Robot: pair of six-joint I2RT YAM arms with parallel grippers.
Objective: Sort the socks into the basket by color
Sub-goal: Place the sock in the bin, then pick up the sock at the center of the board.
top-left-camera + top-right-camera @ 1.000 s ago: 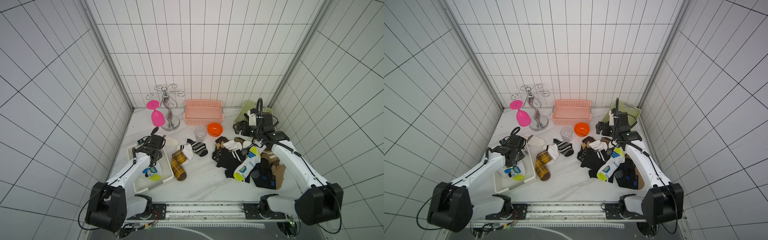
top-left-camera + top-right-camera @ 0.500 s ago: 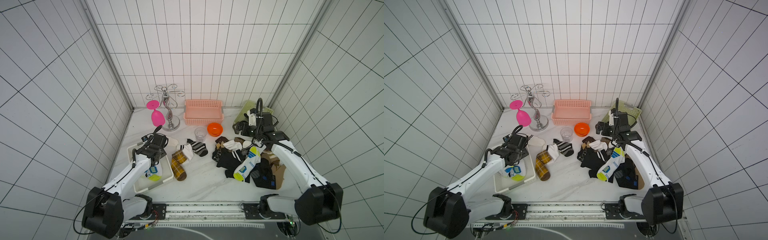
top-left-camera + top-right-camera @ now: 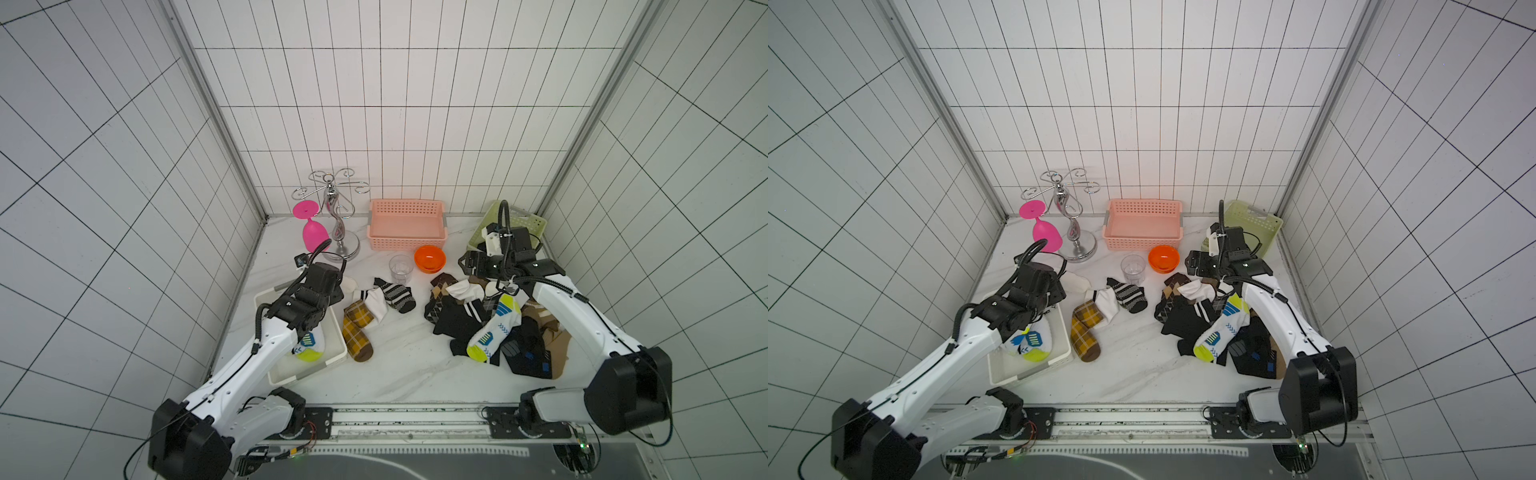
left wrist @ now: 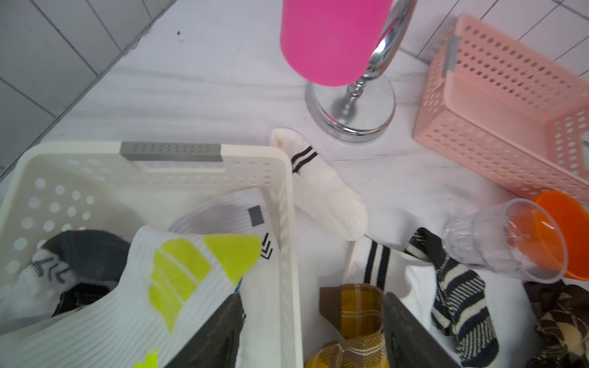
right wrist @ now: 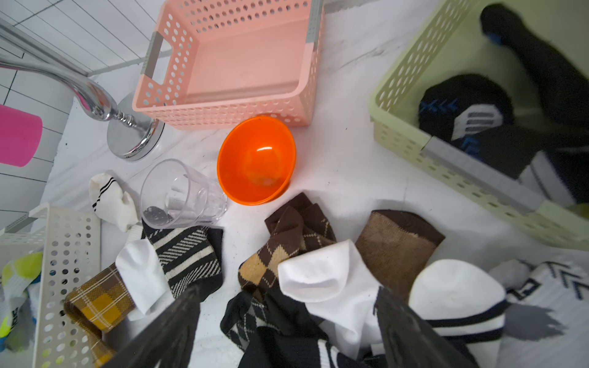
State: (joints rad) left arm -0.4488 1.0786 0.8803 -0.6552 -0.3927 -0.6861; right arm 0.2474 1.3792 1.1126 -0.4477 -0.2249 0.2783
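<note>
Right wrist view, right fingers [image 5: 409, 331] spread over white sock [image 5: 328, 280], apparently empty, left fingers [image 4: 408, 334] parted, empty

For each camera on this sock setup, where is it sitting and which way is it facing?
Top views: high over the table's front, looking down toward the back wall; left arm and right arm show whole.
Left wrist: over the white basket's edge, facing the pink glass; left gripper shows as two dark fingers.
Right wrist: over the sock pile, facing the orange bowl; right gripper shows as two dark fingers.
Shared: both wrist views catch the clear cup and pink basket.
</note>
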